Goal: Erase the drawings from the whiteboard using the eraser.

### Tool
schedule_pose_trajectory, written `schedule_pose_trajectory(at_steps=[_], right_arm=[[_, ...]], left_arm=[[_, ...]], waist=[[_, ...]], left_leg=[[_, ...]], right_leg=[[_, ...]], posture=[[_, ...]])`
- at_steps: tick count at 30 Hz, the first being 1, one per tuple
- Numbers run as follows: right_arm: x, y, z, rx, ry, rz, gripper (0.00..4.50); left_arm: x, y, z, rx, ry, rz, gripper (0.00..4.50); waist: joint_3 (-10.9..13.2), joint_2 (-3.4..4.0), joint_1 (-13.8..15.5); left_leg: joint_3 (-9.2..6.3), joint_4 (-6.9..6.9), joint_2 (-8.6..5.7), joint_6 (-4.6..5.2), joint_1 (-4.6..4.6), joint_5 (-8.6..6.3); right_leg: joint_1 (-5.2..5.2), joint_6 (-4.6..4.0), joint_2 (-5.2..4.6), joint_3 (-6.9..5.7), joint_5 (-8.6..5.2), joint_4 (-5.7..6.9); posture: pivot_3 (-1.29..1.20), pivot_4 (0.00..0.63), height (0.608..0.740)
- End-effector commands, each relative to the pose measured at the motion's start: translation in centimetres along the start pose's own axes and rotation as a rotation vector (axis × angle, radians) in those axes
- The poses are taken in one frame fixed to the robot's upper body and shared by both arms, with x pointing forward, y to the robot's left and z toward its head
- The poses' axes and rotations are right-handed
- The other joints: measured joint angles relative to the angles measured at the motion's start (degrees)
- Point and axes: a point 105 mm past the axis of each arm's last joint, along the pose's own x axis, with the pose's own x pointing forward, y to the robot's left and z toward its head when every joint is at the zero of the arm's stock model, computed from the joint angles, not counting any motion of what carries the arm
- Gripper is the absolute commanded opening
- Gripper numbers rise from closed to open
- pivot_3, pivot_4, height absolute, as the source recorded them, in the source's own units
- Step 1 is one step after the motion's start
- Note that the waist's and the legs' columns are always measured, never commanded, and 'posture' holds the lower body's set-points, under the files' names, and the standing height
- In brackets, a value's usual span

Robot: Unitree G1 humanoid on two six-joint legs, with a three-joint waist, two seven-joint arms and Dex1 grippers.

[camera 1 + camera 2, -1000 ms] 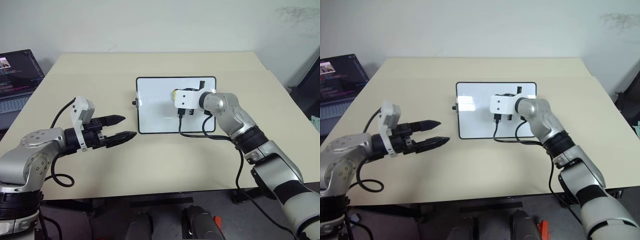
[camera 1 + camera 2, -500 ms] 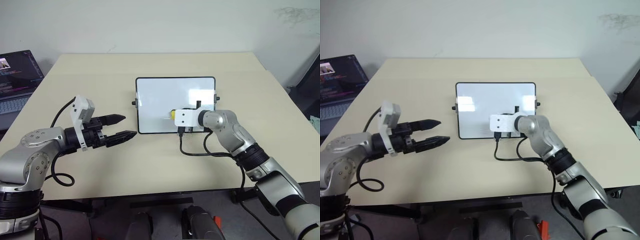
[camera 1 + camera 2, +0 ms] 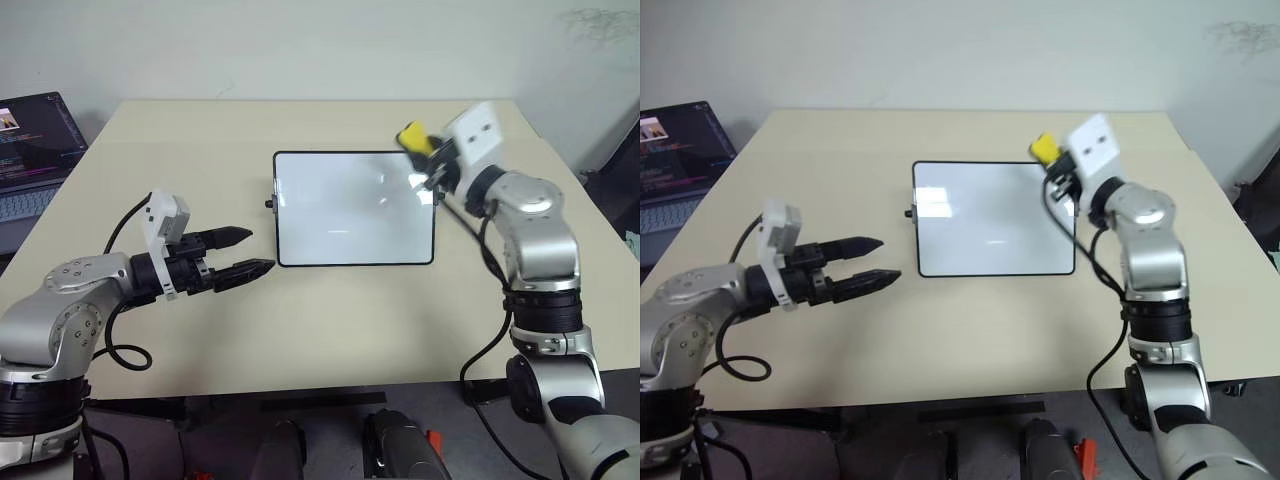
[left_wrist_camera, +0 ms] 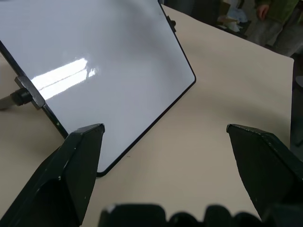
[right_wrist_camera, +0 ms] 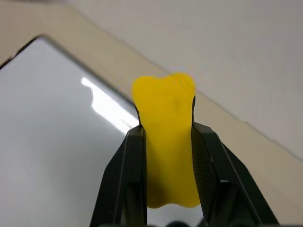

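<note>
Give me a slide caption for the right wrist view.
Right claw grips the yellow eraser above the whiteboard.

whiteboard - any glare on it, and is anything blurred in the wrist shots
Left wrist view: a bright streak of glare on the whiteboard, with the near left gripper fingers soft. Right wrist view: another glare streak behind the eraser, whose far end looks blurred.

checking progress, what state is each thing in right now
whiteboard: propped up on the table, looks wiped clean
eraser: held in the air over the board's far right corner
right gripper: shut on the eraser
left gripper: open, holding nothing
laptop: open, screen lit
</note>
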Motion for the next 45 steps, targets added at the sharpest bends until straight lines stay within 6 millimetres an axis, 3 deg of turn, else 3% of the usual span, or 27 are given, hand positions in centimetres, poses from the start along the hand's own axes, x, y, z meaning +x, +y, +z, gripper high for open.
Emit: schedule_pose_trajectory(at_steps=[1, 4, 14, 24, 30, 38, 45], right_arm=[[-2.0, -5.3, 1.8, 0.104, -0.092, -0.265, 0.96], [-3.3, -6.6, -0.2, 0.139, -0.049, -0.349, 0.96], [-6.1, -5.3, -7.8, 0.233, 0.153, -0.409, 0.96], [-7.7, -4.8, -11.0, 0.305, 0.228, -0.443, 0.96], [-8.9, -1.9, -13.8, 0.297, 0.408, -0.309, 0.96], [-9.9, -3.7, -14.5, 0.264, 0.536, -0.382, 0.96], [-8.5, -5.3, -13.4, 0.241, 0.556, -0.338, 0.96]], left_arm=[[0.0, 0.1, 0.8, 0.027, -0.024, -0.002, 4.5], [0.1, 0.2, 0.9, 0.028, -0.025, -0.004, 4.5], [0.2, 0.2, 0.8, 0.028, -0.027, -0.005, 4.5], [0.9, 0.0, 1.1, 0.028, -0.045, -0.019, 4.5], [1.0, 0.0, 0.9, 0.026, -0.044, -0.022, 4.5], [0.9, -0.1, 0.8, 0.025, -0.04, -0.023, 4.5], [1.0, -0.1, 0.7, 0.021, -0.033, -0.025, 4.5]], waist=[[0.0, 0.0, 0.0], [0.0, 0.0, 0.0], [0.0, 0.05, -0.2], [0.0, 0.05, -0.1], [0.0, 0.05, -0.1], [0.0, 0.05, -0.1], [0.0, 0.04, -0.2]], left_leg=[[0.01, 0.0, -0.01, 0.0, 0.0, 0.0], [0.02, 0.0, -0.01, 0.0, 0.0, 0.0], [0.13, -0.02, 0.01, 0.01, 0.04, 0.0], [0.12, -0.02, 0.0, 0.01, 0.03, 0.0], [0.11, -0.02, 0.0, 0.01, 0.03, 0.0], [0.14, 0.04, -0.02, 0.01, 0.06, 0.01], [0.15, 0.03, -0.01, 0.02, 0.06, 0.01]], right_leg=[[0.0, 0.0, -0.01, 0.02, 0.0, 0.0], [0.01, 0.0, -0.01, 0.02, 0.0, -0.01], [-0.03, 0.01, 0.03, 0.16, 0.0, 0.05], [-0.03, 0.02, 0.04, 0.16, 0.0, 0.04], [-0.01, 0.03, 0.04, 0.16, 0.0, 0.04], [0.0, 0.03, 0.05, 0.21, 0.01, 0.09], [0.0, 0.03, 0.07, 0.21, 0.01, 0.09]], posture=[[0.0, 0.15, 0.74], [0.0, 0.15, 0.74], [0.0, 0.15, 0.74], [0.0, 0.15, 0.74], [0.0, 0.15, 0.74], [0.0, 0.15, 0.74], [0.0, 0.15, 0.74]])
